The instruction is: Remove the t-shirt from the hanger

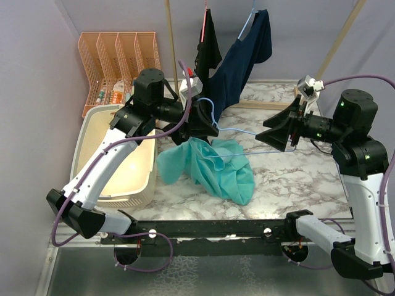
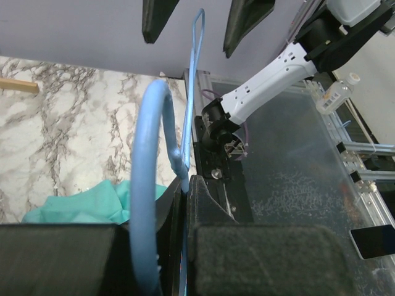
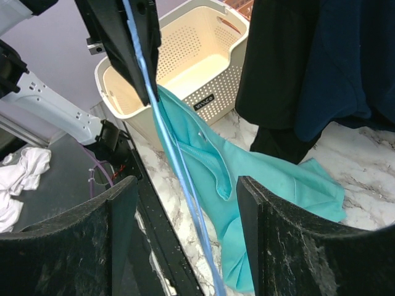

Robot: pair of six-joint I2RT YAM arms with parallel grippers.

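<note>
Left jaws clenched on hanger (image 2: 141, 185) | right jaws released, wire between them | risk: t-shirt (image 1: 213, 169), still hung on hanger's left end, may snag hanger arm; thin wire may twist in grip

Counter (image 1: 296, 179), seen from above. The t-shirt (image 1: 216, 172) hangs at centre, from the left end of the hanger (image 1: 237, 131), which spans from the left pincer (image 1: 203, 118) across to the right pincer (image 1: 279, 131). The basket (image 1: 83, 142) stands left of the t-shirt, with the rack (image 1: 117, 49) behind it. Hung garments (image 1: 244, 61) lie behind the hanger.
</note>
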